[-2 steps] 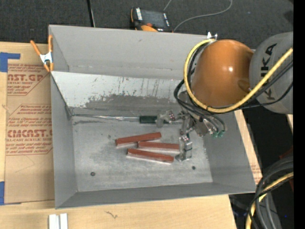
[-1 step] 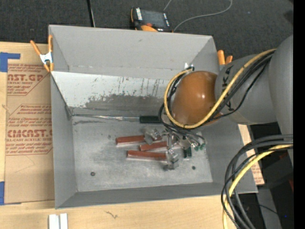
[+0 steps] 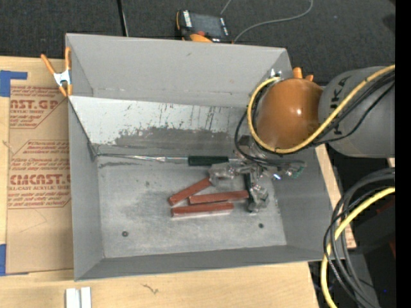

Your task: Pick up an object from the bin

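gripper point(image 3: 252, 188) sits over the right ends of the reddish-brown bars point(image 3: 207, 199), open or closed I can't tell, so I'd straddle just one bar.

Grey arm point(image 3: 363, 117). At the wrist, a glossy orange dome cover point(image 3: 289, 111) — yellow and black cables point(image 3: 252, 117) looped round it. Bare-metal gripper point(image 3: 247, 185).

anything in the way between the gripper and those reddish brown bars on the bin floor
Nothing visible. The gripper sits right at the right-hand ends of the three reddish-brown bars; the green-handled screwdriver lies apart behind them.
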